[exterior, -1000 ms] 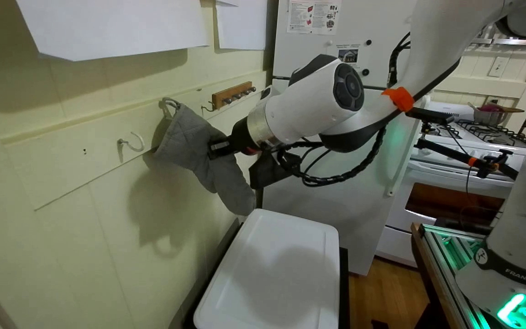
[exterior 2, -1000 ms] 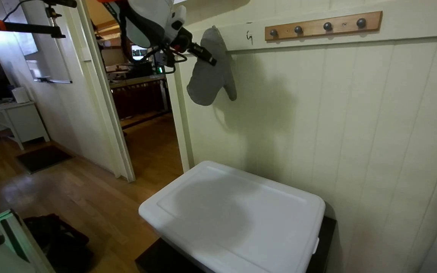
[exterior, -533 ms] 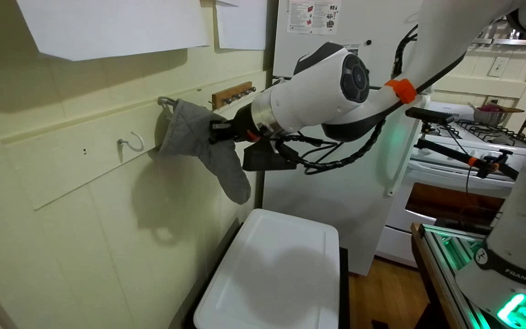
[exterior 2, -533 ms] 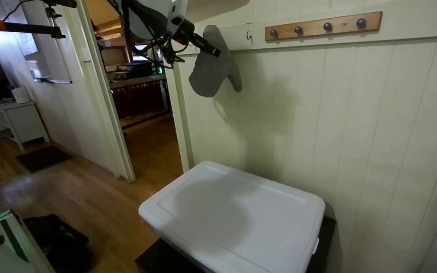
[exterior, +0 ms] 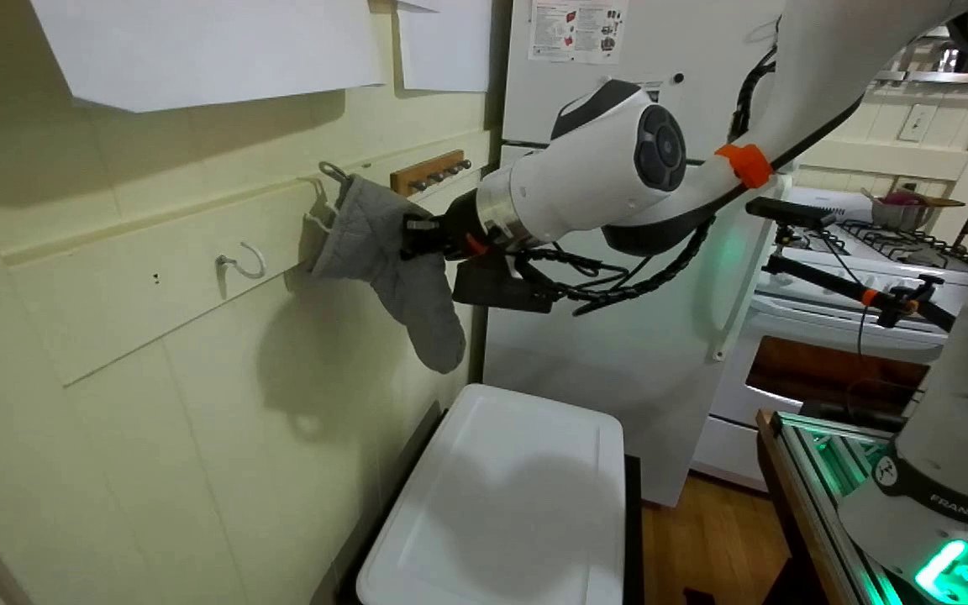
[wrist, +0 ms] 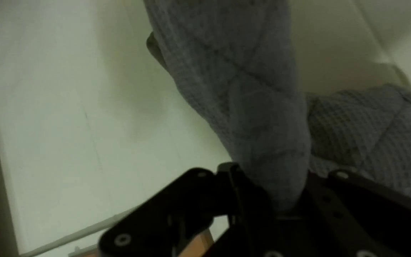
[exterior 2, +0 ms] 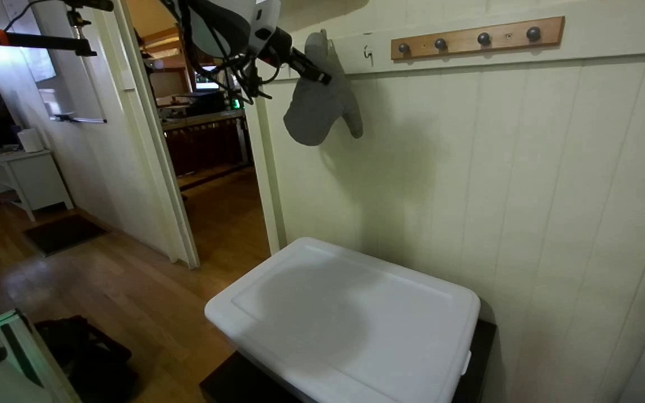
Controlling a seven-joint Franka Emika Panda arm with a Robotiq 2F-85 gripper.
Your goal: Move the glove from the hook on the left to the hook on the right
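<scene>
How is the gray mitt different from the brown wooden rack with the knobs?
The gray mitt is quilted cloth; the brown rack is wood with four dark knobs. The mitt is curvy, with a thumb; the rack is a straight bar. The gripper holds the mitt; the rack is fixed to the wall. Both are up by that wall.

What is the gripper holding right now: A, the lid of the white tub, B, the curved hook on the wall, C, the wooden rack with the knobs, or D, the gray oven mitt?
D: in the wrist view the gripper pinches a fold of the gray oven mitt, and both exterior views show its fingertips on that mitt.
</scene>
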